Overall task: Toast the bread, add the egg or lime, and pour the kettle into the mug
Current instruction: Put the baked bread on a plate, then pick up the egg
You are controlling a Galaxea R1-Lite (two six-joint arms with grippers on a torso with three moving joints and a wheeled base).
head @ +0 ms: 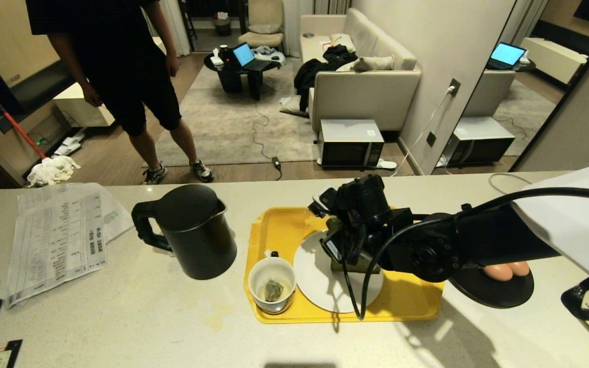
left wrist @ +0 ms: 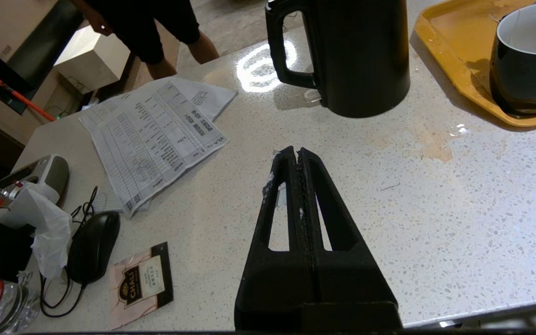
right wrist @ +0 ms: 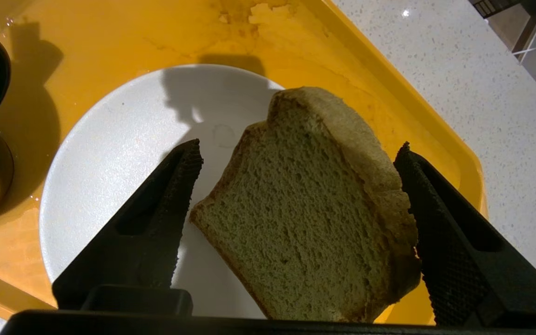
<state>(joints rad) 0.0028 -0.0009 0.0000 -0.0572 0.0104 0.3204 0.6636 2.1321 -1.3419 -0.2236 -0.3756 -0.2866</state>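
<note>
Lying between the spread right pincer [right wrist: 296,186] fingers: bread [right wrist: 305,209], on plate [right wrist: 110,153].

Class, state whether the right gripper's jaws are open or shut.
Open: the right gripper has its fingers spread either side of the bread above the white plate.

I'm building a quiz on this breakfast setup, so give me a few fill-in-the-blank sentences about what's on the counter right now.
1. The bread lies on the white ____, which sits on the yellow tray.
2. The right gripper has its jaws ____ on either side of the bread.
3. The mug on the tray holds a ____ bag.
4. The kettle stands ____ the tray, on the counter.

Missing words: plate; open; tea; beside
</note>
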